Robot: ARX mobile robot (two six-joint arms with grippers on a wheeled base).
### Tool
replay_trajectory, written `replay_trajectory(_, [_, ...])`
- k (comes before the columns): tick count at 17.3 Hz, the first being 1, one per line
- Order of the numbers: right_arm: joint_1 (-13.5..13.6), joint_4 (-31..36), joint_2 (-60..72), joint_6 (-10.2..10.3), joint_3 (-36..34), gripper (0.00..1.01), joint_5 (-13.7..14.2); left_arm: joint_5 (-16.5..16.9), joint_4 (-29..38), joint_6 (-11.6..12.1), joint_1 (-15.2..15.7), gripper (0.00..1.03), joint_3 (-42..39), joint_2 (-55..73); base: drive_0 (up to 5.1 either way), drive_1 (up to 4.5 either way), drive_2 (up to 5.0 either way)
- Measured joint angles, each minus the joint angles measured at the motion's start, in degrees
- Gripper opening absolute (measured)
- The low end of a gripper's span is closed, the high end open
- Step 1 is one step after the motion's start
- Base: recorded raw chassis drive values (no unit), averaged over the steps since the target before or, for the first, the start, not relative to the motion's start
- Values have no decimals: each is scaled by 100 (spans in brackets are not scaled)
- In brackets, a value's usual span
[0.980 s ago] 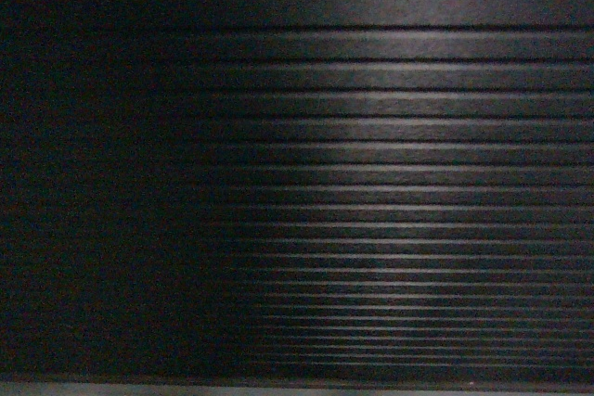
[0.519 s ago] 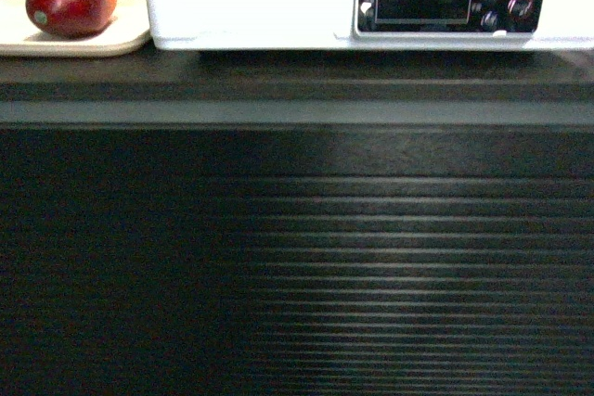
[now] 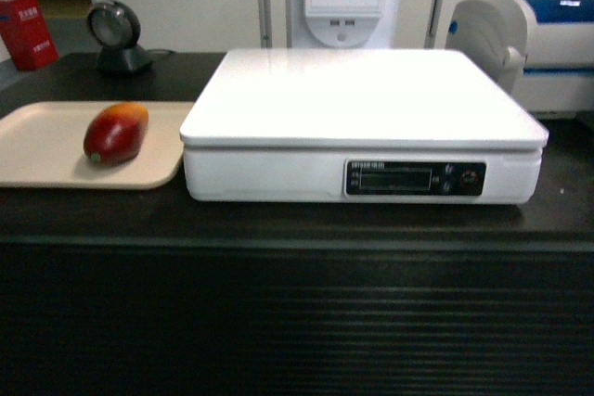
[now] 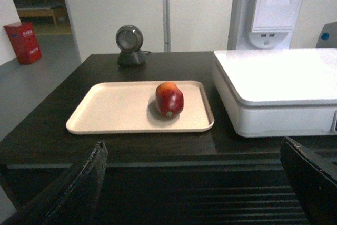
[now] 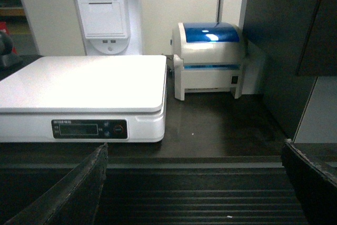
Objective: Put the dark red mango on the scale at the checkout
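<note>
Mango, dark red mango (image 4: 169, 99), lies long axis pointing away, straight ahead of the wide-open left gripper (image 4: 197, 183) (nearer arm), scale (image 4: 279, 85) to its right; right gripper (image 5: 197, 183) also spread.

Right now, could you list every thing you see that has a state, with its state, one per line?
mango: lying on its side on the tray, not held
tray: flat on the counter, holding only the mango
scale: platter bare, display dark
counter: carries tray and scale
left gripper: open, short of the counter
right gripper: open, short of the counter
</note>
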Motion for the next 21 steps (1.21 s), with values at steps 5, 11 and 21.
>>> replay_trajectory(5, [0,-11,0,-2,0,98,-2,-4,2,0,0,98,0,0,0,0,0])
replay_trajectory(11, [0,-9,0,-2,0,98,-2,-4,-4,0,2,98,2,0,0,0,0])
replay_trajectory(21, [0,-7,0,-2,0,98,-9,-2168,-286,-616,-1075,98,603,1547,0,0,0])
